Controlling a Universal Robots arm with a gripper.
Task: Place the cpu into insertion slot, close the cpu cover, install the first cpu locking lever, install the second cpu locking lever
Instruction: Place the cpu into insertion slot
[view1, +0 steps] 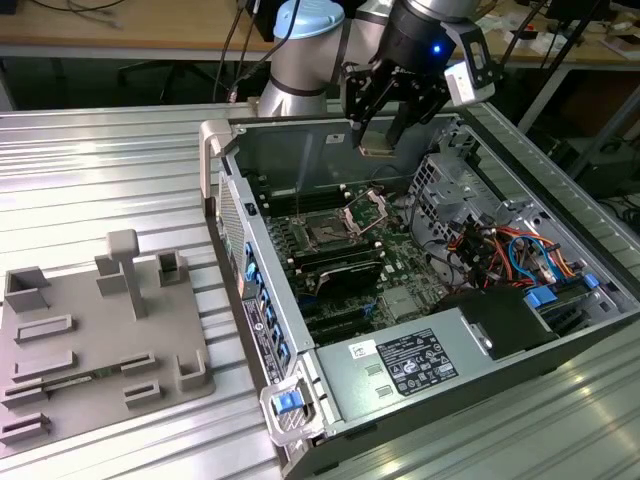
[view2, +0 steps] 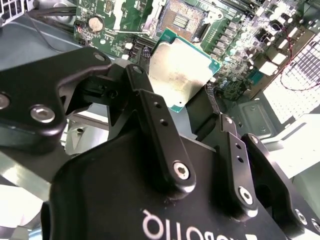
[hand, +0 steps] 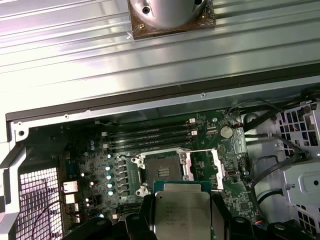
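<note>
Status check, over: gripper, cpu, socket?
Gripper shut on cpu, above the open case. Insertion slot empty, cpu cover raised. Nothing over the slot.

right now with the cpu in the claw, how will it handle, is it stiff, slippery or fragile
Probably stiff: the cpu is a flat, metal-topped plate and shows no bend in the claw. Likely slippery, since its smooth top shines and it seems held only by its thin edges. Probably light for its size, being so thin.

The cpu (view2: 181, 67) is topped in shiny metal; the tool (view2: 177, 97) matt.
</note>
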